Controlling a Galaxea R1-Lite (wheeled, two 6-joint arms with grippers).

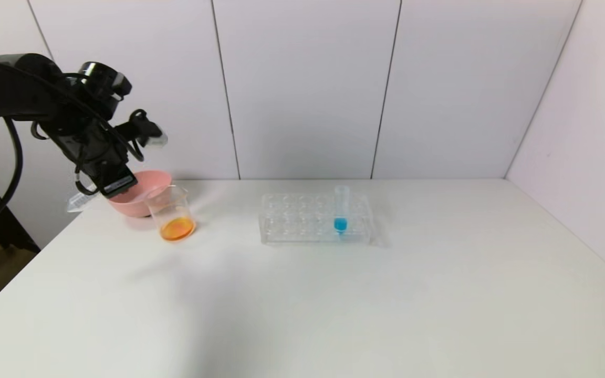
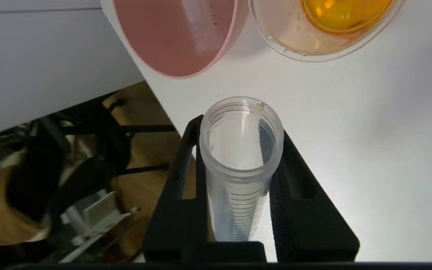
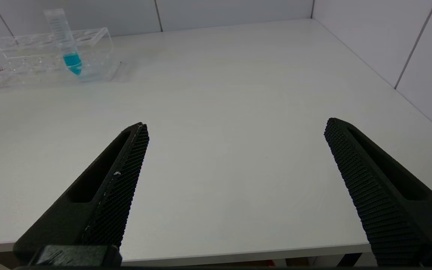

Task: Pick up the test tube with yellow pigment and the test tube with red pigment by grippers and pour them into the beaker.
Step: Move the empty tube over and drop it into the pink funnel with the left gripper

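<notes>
- The beaker point(image 1: 172, 212) stands just beside the pink bowl point(image 1: 139, 195) and holds orange liquid, so both pigments look poured
- The left gripper point(image 2: 238, 195), above the table's point(image 1: 302, 294) left edge near the bowl, is clamped on an emptied test tube point(image 2: 240, 150); which pigment it held I cannot tell
- A second tube seems to lie in the bowl
- Only the blue tube point(image 1: 340, 209) stands in the rack point(image 1: 302, 226)
- The right gripper point(image 3: 234, 187) hangs wide open, empty
- What is left: setting this tube down

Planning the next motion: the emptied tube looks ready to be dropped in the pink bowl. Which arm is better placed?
Left. The left gripper is shut on the empty test tube beside the pink bowl and beaker. The right gripper hangs open and empty, far off.
</notes>
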